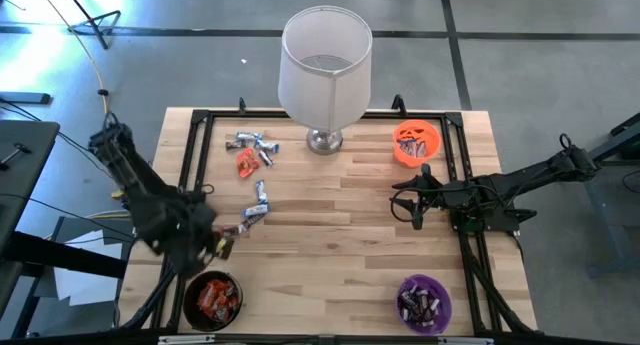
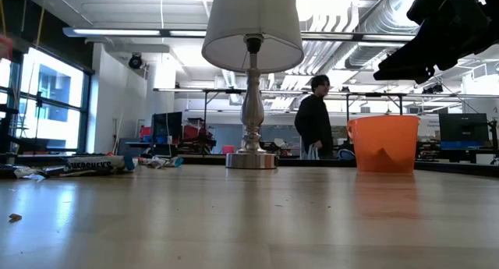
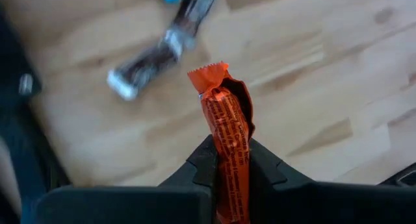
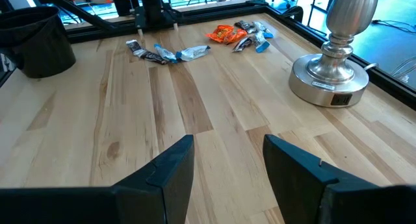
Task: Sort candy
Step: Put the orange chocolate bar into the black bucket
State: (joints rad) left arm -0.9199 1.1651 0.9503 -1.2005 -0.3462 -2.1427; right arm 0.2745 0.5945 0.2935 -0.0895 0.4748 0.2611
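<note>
My left gripper (image 1: pixel 218 247) is near the table's left near corner, beside the black bowl (image 1: pixel 212 298), shut on an orange-red candy bar (image 3: pixel 224 120). Loose candy lies flat on the wood: a silvery cluster (image 1: pixel 250 143), an orange piece (image 1: pixel 247 163), a silvery bar (image 1: pixel 262 192) and dark brown bars (image 1: pixel 255 213). One dark bar (image 3: pixel 162 52) lies just beyond the held one. My right gripper (image 1: pixel 415 200) hovers open at the table's right middle, touching nothing (image 4: pixel 227 159). My left gripper pinches the orange-red candy bar between its two fingers (image 3: pixel 201 165), which lie on its two long sides. The bar runs along the fingers, and its crimped free end (image 3: pixel 209 76) sticks out past the fingertips over the wood.
A lamp stands on its metal base (image 1: pixel 323 140) at the far middle. An orange bowl (image 1: pixel 416 143) sits far right, and a purple bowl (image 1: pixel 424 302) with dark candy near right. The black bowl holds orange-red candy. A black frame (image 1: pixel 190 165) rims the table. A person (image 2: pixel 314 125) stands far behind.
</note>
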